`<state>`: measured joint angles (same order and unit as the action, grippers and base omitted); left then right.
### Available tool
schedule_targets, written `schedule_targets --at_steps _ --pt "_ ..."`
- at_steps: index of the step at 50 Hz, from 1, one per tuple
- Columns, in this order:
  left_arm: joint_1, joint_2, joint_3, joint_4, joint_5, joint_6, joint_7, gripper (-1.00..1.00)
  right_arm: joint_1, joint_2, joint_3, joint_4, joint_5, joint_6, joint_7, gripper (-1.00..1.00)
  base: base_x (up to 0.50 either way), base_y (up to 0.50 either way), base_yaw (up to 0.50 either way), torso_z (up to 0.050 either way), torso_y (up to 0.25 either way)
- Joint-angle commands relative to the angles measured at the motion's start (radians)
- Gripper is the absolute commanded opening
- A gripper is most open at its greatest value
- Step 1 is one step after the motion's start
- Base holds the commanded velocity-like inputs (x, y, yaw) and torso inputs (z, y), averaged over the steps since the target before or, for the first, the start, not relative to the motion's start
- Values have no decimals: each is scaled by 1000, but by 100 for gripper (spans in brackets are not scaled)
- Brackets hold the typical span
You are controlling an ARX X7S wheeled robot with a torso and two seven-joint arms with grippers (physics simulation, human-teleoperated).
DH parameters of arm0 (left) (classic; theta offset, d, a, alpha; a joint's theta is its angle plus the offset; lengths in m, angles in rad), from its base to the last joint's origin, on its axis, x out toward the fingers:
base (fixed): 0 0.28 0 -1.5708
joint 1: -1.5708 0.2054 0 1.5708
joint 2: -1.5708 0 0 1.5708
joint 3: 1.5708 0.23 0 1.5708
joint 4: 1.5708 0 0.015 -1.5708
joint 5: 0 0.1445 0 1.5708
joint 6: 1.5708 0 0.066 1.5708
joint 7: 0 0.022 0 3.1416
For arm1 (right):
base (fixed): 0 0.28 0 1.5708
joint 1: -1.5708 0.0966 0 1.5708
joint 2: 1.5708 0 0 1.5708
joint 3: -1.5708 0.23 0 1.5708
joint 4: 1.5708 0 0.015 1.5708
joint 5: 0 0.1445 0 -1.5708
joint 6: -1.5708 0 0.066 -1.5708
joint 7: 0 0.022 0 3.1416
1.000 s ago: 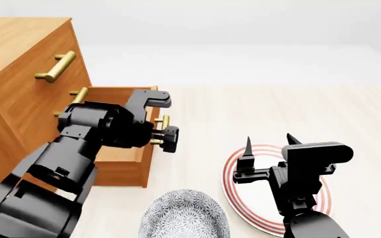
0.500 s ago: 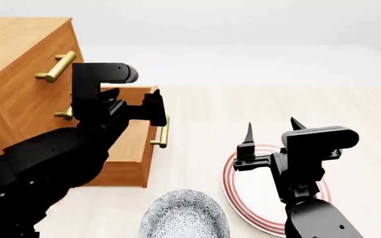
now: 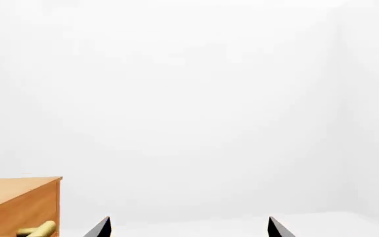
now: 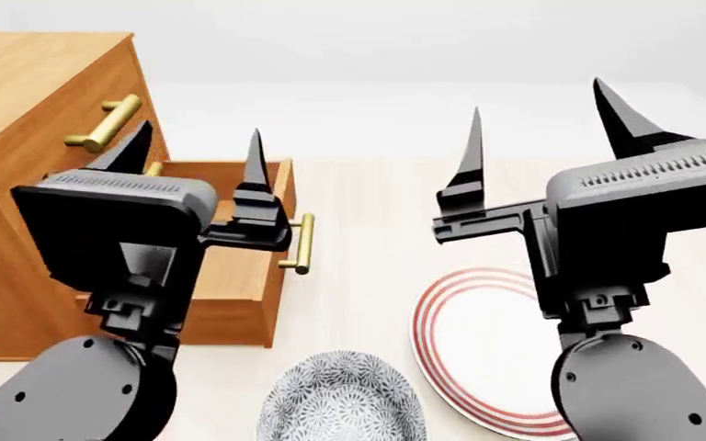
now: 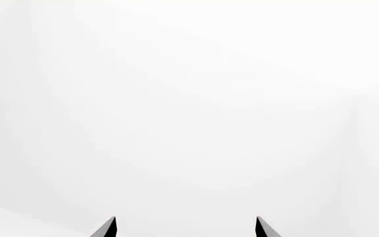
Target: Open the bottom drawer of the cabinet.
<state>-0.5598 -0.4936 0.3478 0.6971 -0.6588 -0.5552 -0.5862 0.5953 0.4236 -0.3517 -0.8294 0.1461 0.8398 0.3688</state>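
Note:
The orange-brown cabinet (image 4: pixel 34 83) stands at the left of the head view. Its bottom drawer (image 4: pixel 224 317) is pulled out, and its brass bar handle (image 4: pixel 302 243) is free. My left gripper (image 4: pixel 194 154) is open and empty, raised in front of the drawer with its fingers pointing up. My right gripper (image 4: pixel 540 119) is open and empty, raised above the plate. In the left wrist view the left gripper (image 3: pixel 188 228) shows only two fingertips, with the cabinet's top corner (image 3: pixel 18 200) and a brass handle (image 3: pixel 39 229) beside them. In the right wrist view the right gripper (image 5: pixel 185 228) faces a blank white wall.
A white plate with red rings (image 4: pixel 482 354) lies on the light floor in front of my right arm. A grey patterned bowl (image 4: pixel 343 400) sits between the arms. The top drawer's handle (image 4: pixel 103 124) sticks out of the closed upper front.
My left gripper has left the bottom drawer's handle and swung up. My right gripper has risen too. Both now point upward. The drawer stays pulled out.

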Motion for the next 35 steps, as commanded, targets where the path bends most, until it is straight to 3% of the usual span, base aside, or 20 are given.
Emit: schedule_targets --at_steps 1,35 --pt "35 -20 20 110 119 59 -35 100 42 34 -64 -112 -63 27 30 100 0 0 0 0 0" --pt "11 -38 10 174 100 38 -62 100 81 39 -85 -150 -63 72 28 100 0 0 0 0 0"
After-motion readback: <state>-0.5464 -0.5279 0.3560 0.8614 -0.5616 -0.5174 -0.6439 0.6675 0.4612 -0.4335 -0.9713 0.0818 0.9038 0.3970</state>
